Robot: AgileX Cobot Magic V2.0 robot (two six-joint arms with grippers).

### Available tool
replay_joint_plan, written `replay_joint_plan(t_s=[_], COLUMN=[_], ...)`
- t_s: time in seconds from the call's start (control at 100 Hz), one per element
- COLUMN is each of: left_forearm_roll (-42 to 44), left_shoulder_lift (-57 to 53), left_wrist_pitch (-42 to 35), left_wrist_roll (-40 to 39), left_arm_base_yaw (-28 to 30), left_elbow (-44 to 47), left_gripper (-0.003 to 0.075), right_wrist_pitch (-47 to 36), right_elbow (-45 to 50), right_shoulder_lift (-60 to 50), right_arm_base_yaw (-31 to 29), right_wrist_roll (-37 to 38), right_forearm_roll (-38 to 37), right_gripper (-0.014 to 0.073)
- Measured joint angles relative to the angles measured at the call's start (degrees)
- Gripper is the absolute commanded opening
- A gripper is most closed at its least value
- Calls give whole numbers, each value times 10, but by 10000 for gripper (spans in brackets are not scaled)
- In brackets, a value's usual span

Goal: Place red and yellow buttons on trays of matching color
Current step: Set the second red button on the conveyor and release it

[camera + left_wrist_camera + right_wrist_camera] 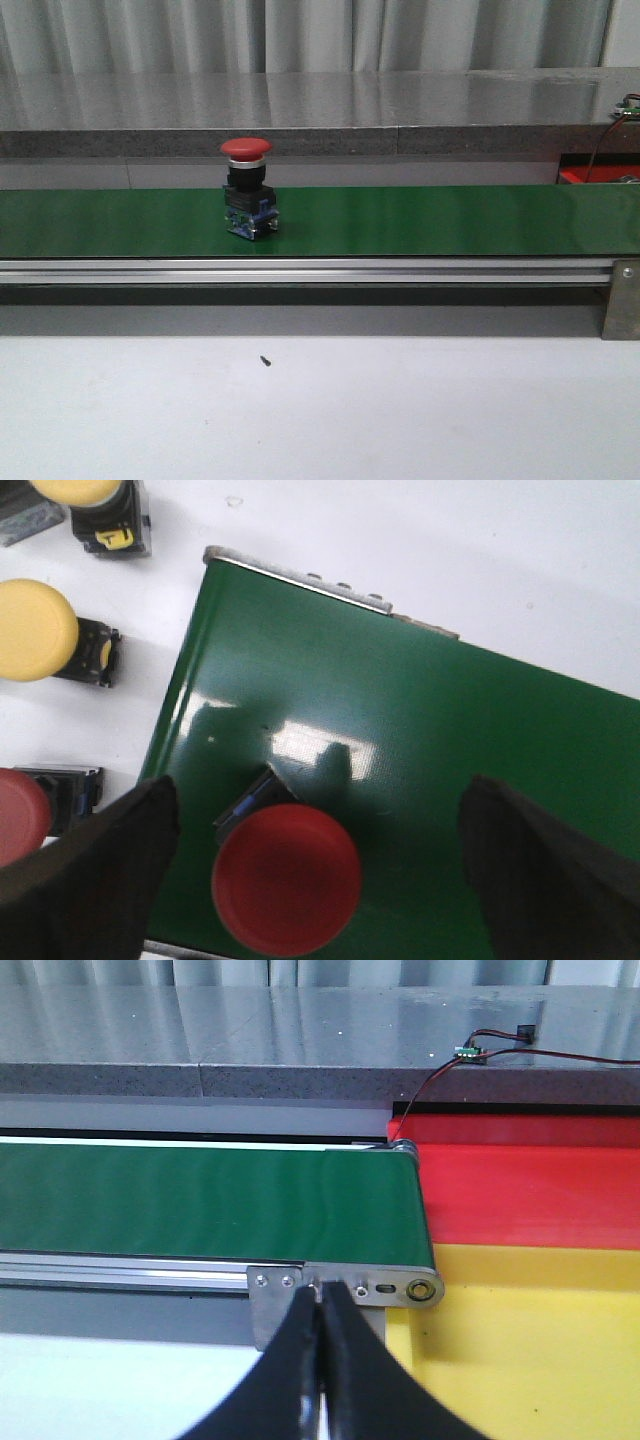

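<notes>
At the left end, two yellow mushroom-head push buttons [35, 630] and a red one [20, 815] are waiting on the white desk [450, 540], while the left gripper [320, 865] is hanging wide open around a red mushroom-head push button [247, 190] standing upright on the green conveyor belt [420, 220]. Further right, the right gripper [322, 1360] is sitting pinched closed and empty near the belt's end, beside the red plastic tray [530, 1185] and yellow plastic tray [520, 1350], both showing nothing on them, so the sorting seems barely started.

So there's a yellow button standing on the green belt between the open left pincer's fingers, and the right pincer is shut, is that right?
Not quite: the button on the green belt has a red cap, not yellow, as the left wrist view and front view show. The yellow ones lie off the belt on the white table. The rest holds: the left pincer is open around it, and the right pincer is shut.
</notes>
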Motion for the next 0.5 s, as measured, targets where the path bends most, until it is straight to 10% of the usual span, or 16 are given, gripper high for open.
replay_joint_plan(t_s=[0.14, 0.36, 0.5], left_forearm_roll=[-3, -4, -8], left_shoulder_lift=[-45, -139, -197], left_wrist_pitch=[3, 8, -5], left_wrist_roll=[2, 17, 19], left_arm_base_yaw=[-1, -37, -84], left_elbow=[0, 39, 94], left_gripper=[470, -15, -20], right_wrist_pitch=[0, 0, 0], right_elbow=[0, 0, 0], right_shoulder_lift=[0, 0, 0], right_arm_base_yaw=[0, 0, 0], right_wrist_roll=[0, 0, 0], right_forearm_roll=[0, 0, 0], right_gripper=[-67, -67, -67])
